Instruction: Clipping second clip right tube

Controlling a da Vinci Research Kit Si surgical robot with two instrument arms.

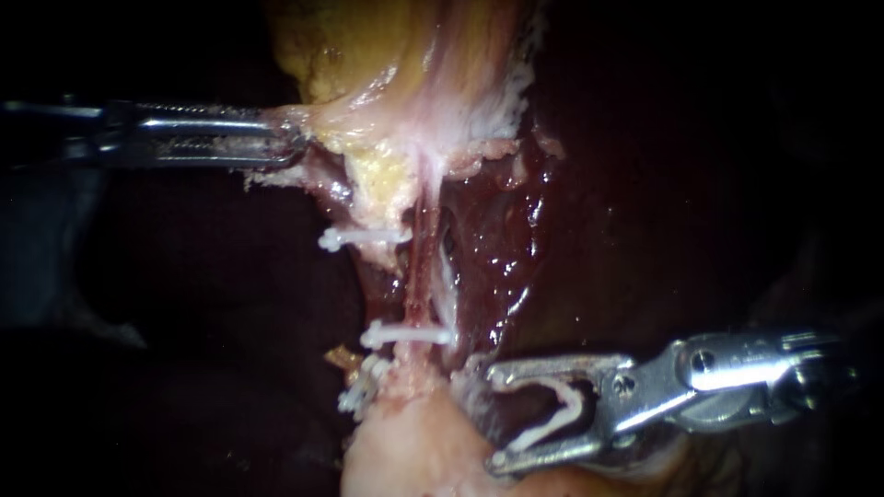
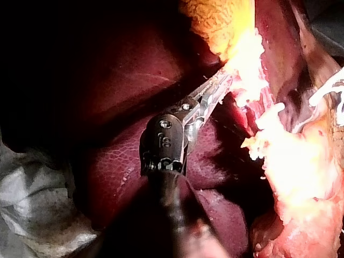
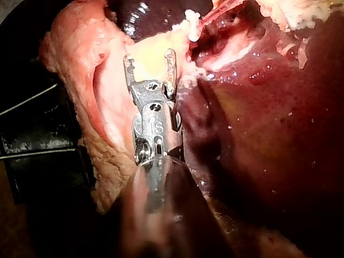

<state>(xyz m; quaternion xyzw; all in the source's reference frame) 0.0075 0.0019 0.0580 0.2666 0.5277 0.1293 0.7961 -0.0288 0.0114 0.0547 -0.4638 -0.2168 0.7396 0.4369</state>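
My left instrument [image 1: 293, 145] has its jaws closed tight on pale tissue [image 1: 336, 124], pulling it sideways so the tubes [image 1: 421, 276] stretch straight over the liver [image 1: 571, 212]. My right instrument [image 1: 494, 416] sits just beside their lower end, jaws wide, carrying a new clip [image 1: 573, 405] that isn't touching the tubes. White clips [image 1: 405, 336] cross the tubes; I cannot tell which is the right one. I can read no brand

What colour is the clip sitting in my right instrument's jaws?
White; the clip in the right instrument shows best in the endoscope view.
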